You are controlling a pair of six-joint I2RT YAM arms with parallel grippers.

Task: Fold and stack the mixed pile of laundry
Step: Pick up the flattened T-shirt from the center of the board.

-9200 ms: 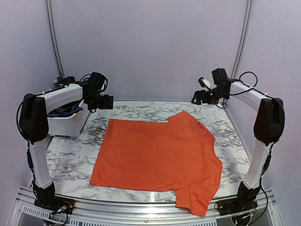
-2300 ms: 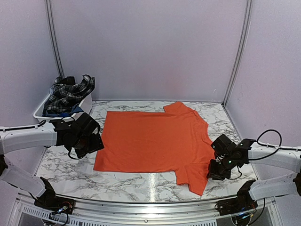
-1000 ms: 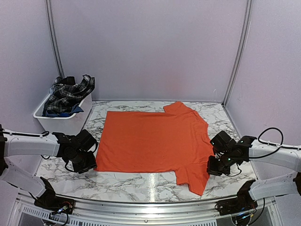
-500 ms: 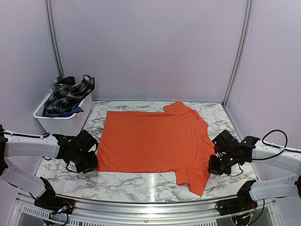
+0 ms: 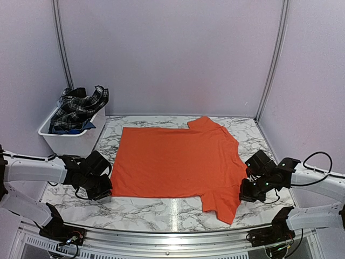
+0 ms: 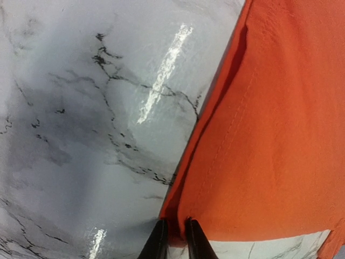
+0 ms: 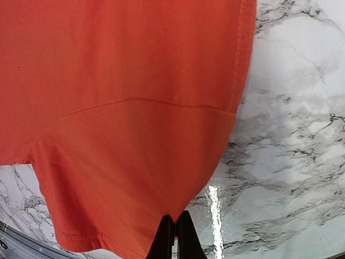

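The orange T-shirt (image 5: 172, 159) lies spread flat on the marble table (image 5: 156, 208), collar side to the right. Low at its near left hem corner, my left gripper (image 5: 107, 193) is pinched shut on a small fold of that corner (image 6: 180, 213). In the left wrist view the left gripper (image 6: 175, 237) has orange cloth between its fingers. My right gripper (image 5: 243, 195) is shut on the edge of the near right sleeve (image 5: 221, 202). The right wrist view shows the right gripper (image 7: 174, 232) gripping the T-shirt (image 7: 135, 81). A black-and-white plaid piece (image 5: 78, 108) and a blue piece (image 5: 81, 128) sit in the bin.
A white plastic bin (image 5: 70, 143) stands at the back left beside the wall. The booth's pale walls close in on three sides. The metal front rail (image 5: 172, 234) runs along the near edge between the arm bases.
My left gripper has closed its fingers onto the shirt's near left corner. The right gripper, now shut on the sleeve, has moved toward the near edge.
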